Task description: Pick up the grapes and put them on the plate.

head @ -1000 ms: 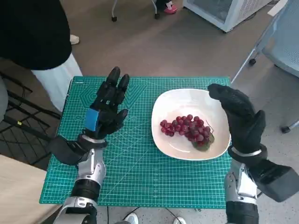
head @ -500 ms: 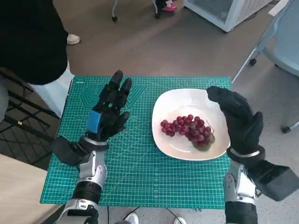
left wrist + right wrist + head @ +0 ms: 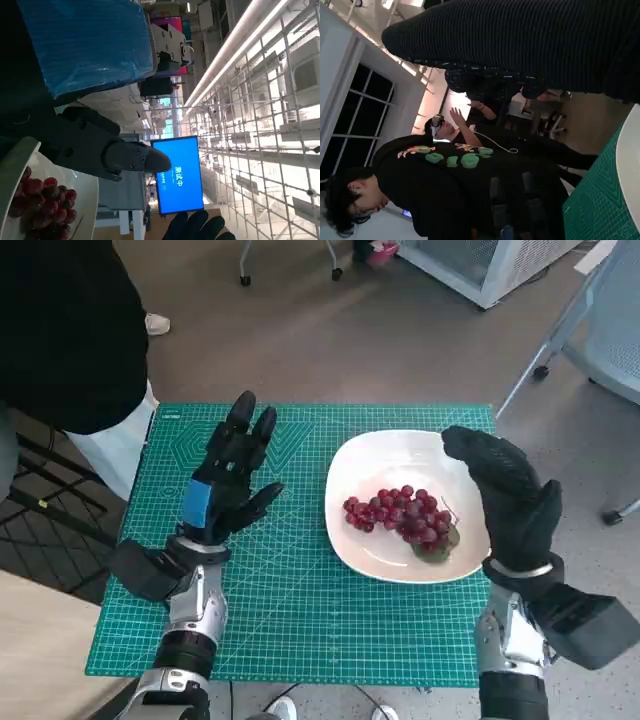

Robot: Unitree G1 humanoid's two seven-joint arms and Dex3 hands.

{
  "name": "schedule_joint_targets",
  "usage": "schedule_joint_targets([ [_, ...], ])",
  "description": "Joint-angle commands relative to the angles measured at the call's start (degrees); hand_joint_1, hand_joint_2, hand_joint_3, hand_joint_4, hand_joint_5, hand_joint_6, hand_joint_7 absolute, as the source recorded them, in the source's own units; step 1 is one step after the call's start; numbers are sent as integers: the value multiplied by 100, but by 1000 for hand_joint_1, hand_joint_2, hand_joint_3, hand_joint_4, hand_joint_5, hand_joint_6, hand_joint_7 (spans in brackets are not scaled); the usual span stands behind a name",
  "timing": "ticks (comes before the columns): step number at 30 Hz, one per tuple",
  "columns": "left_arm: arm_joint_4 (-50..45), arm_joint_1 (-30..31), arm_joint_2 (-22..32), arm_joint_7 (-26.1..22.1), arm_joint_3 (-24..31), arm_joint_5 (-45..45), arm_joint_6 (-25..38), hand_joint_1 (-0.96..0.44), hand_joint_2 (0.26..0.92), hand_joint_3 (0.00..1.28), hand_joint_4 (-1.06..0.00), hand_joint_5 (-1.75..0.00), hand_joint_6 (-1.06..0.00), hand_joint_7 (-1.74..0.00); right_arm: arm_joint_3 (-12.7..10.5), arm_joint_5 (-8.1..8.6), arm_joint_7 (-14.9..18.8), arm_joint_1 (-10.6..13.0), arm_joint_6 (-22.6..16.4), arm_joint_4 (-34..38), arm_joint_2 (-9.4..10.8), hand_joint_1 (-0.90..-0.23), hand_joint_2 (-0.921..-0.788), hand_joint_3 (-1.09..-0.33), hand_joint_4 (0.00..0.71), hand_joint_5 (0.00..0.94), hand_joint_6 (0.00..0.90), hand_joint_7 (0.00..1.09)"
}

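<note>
Grapes (image 3: pixel 402 517) lie already on the white plate (image 3: pixel 372 460), their bunch running across it, just left of the right hand (image 3: pixel 505 498) — its gloved fingers (image 3: pixel 472 448) are loosely spread, holding nothing. Well apart over the green surface (image 3: pixel 300 590), the left hand (image 3: pixel 226 483) hovers, fingers splayed, empty.

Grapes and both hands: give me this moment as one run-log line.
grapes: on plate | left hand: open, above mat, holds nothing | right hand: open, over plate's right rim, holds nothing | task: looks done
</note>
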Motion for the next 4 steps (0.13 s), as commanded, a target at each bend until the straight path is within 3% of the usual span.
schedule_joint_targets([
  [1, -114, 53, 44, -46, -28, -52, 96, -236, 921, 133, -308, -29, -290, -30, -17, 36, 36, 92, 37, 112, 37, -499, -921, -546, 211, 1, 38, 369],
  [4, -129, 52, 44, -71, -20, -86, 168, -251, 921, 137, -317, -28, -300, -32, -21, 40, 37, 88, 46, 116, 35, -500, -921, -546, 211, 1, 38, 370],
])
